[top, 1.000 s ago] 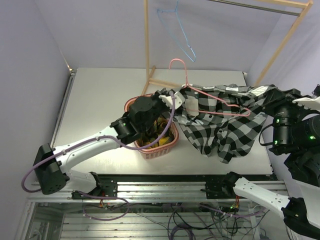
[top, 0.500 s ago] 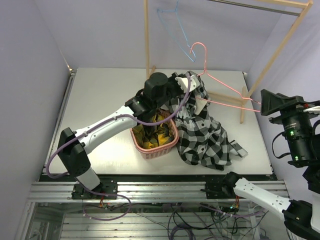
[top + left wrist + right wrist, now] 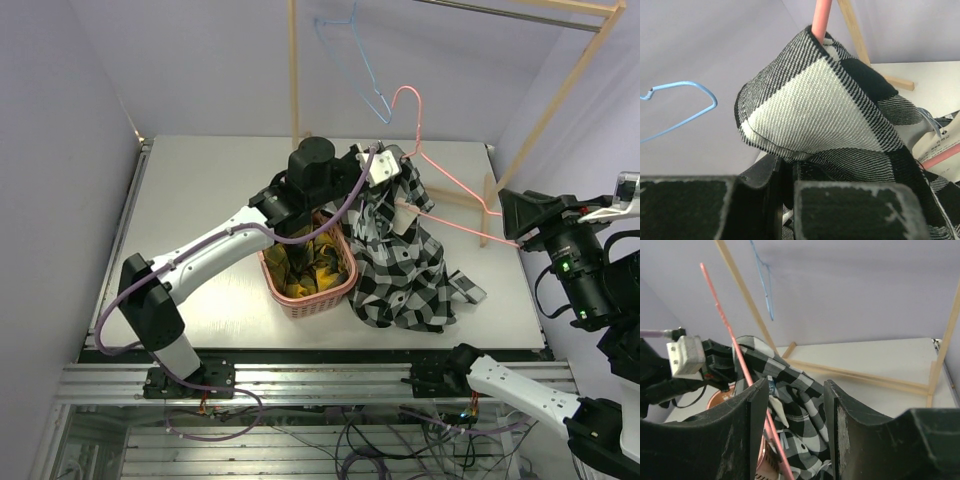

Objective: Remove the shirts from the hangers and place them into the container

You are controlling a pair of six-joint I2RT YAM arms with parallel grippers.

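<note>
The left arm's jaws [image 3: 392, 165] are clenched on the collar of the checked shirt [image 3: 400, 275] and hold it high, at about 1 o'clock from the basket [image 3: 312, 303]. The basket stands mid-tabletop [image 3: 200, 200] with the yellow plaid shirt [image 3: 305, 270] already bunched inside it.

The checked shirt hangs from that grip. Its long axis is close to vertical, collar up and hem down, and its lower part is piled on the tabletop against the basket's 3 o'clock side. It looks light, limp and wider than the basket, so it will probably drape over the rim unless it is gathered. The collar, or a bunched handful just below it, seems the best hold.

The pink hanger [image 3: 720, 312] passes up through the collar, so the shirt is not free of it. Its hook points to 12 o'clock, and its shoulder wires run towards 4 o'clock. The wire looks thin, stiff and springy, and likely to snag on fabric.

At 12 o'clock the blue hanger [image 3: 685, 82] hangs bare on the wooden rack [image 3: 293, 70].

At the far right, the right arm's jaws [image 3: 510, 218] stand apart, released. The pink wire runs through the gap between them and does not appear to be pinched.
</note>
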